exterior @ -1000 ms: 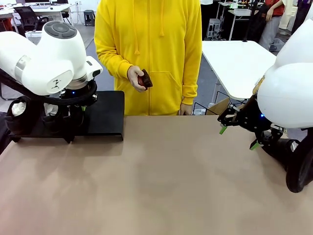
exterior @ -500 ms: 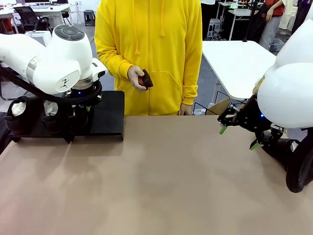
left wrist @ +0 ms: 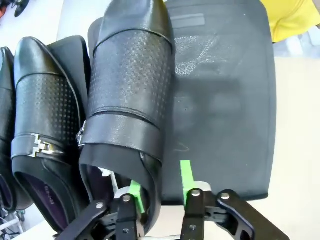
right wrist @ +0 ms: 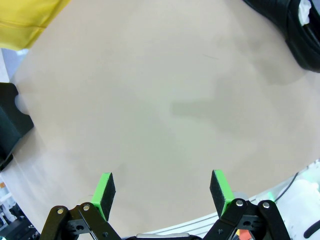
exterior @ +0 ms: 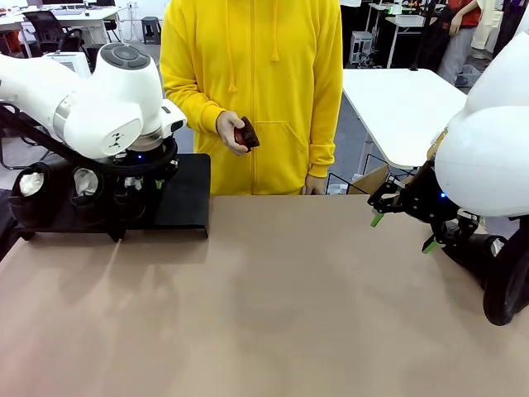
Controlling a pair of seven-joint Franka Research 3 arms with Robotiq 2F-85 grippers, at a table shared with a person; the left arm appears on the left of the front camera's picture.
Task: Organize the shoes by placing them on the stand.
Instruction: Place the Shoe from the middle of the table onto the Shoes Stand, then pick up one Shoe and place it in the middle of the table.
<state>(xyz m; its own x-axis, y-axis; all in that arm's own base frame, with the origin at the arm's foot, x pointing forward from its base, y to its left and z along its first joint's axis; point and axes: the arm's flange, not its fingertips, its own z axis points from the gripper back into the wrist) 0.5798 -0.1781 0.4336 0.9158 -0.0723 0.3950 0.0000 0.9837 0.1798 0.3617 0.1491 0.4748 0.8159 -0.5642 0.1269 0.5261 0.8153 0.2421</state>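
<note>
Releasing the third shoe (left wrist: 127, 95) cleanly looks like the step in hand: the left gripper (left wrist: 159, 190) sits at the shoe's heel with one green pad inside the collar and the other outside, a gap showing beside the outer pad, so the jaws stand partly spread and it cannot be told whether they still pinch the leather. To do this well, the fingers should part fully before the arm lifts, then rise straight along the heel so the collar is not dragged and the shoe stays flat on the stand (left wrist: 225, 100), its toe pointing away from the gripper. The left wrist view shows what the front view hides: the neighbouring shoe (left wrist: 42, 125) with its buckle just beside the gripper's shoe, and the bare panel on the other side. The front view instead shows the right gripper (exterior: 401, 233), jaws wide and empty, with the fourth shoe (exterior: 496, 273) just behind it on the table (exterior: 264, 314).
</note>
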